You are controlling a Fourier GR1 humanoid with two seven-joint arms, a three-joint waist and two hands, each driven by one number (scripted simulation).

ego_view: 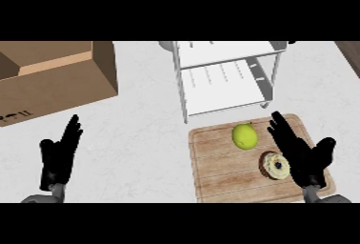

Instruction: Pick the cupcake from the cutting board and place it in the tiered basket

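Two things sat on the cutting board (232, 167): the cupcake (275, 165) near its right edge and a green fruit (244, 136) toward the tiered basket (225, 76), which stood just beyond the board's far edge. I had the right robot hand (299, 152) open and empty beside the cupcake, fingers straight, which I judged a ready approach for a grasp. Well left of the board, my left robot hand (60, 155) hovered open above the worktop (141, 143), holding nothing.

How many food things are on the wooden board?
2: a round green fruit near the wooden cutting board's far edge, and a pale round cupcake closer, beside the right robot hand.
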